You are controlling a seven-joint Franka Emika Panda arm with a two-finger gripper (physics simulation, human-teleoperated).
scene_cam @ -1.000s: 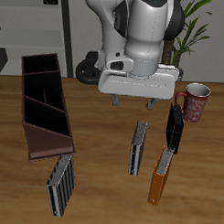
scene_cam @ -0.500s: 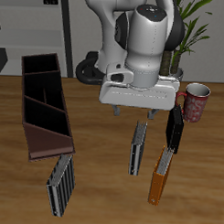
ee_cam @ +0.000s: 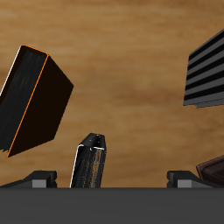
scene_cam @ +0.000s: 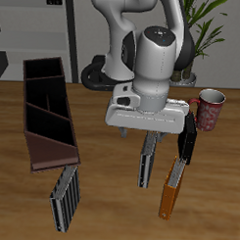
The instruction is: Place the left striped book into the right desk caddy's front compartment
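The left striped book (scene_cam: 147, 160) stands on edge on the table (scene_cam: 104, 205), right under me — in my wrist view it sits between my 2 fingers (ee_cam: 111, 178), spread wide and holding nothing. Risk here: it's slim and upright, so an off-center descent could tip it over. The orange book (scene_cam: 171, 189) stands just beside it — I could clip that. The right desk caddy (scene_cam: 47, 113) sits well apart, so a weak pinch could drop it on the way.

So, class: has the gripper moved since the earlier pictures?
Yes. The gripper has come down toward the left striped book, judged against the pink mug, which stays put.
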